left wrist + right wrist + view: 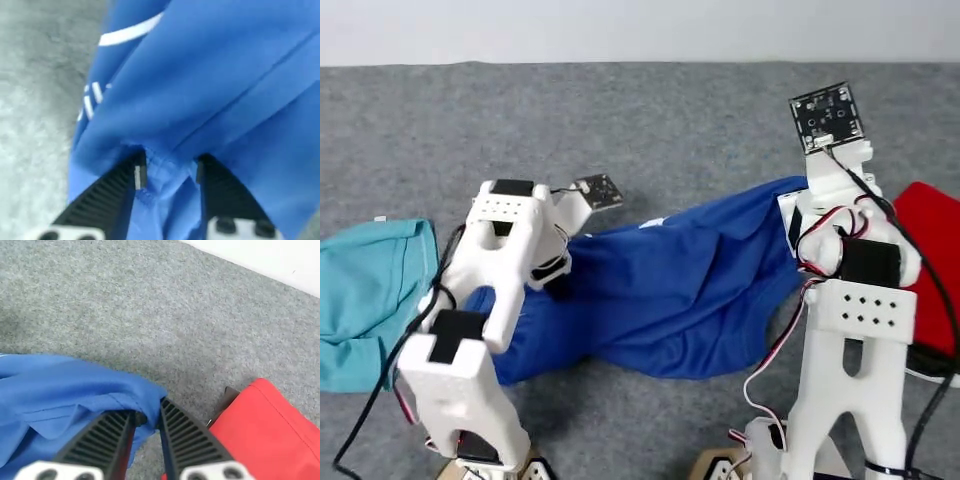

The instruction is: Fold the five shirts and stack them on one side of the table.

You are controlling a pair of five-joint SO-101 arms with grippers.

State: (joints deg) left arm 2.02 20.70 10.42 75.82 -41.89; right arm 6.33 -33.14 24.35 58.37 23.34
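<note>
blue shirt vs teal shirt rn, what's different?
The blue shirt stretches crumpled across the middle; the teal shirt sits bunched at the left edge. The blue shirt is pinched by the right hand, with the left hand still open around it; the teal shirt is untouched. The blue shirt shows white markings; the teal shirt looks plain. Both rest on the grey table.

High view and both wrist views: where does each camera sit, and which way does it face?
High view: fixed above the table, looking down; both arms show, left arm and right arm at opposite ends of the blue shirt.
Left wrist view: on the left wrist, facing along the left gripper, part open around bunched blue fabric.
Right wrist view: on the right wrist, facing past the right gripper, pinching the shirt's edge, toward the red shirt.
Shared: all three show the blue shirt; high and right wrist views, the red shirt.
</note>
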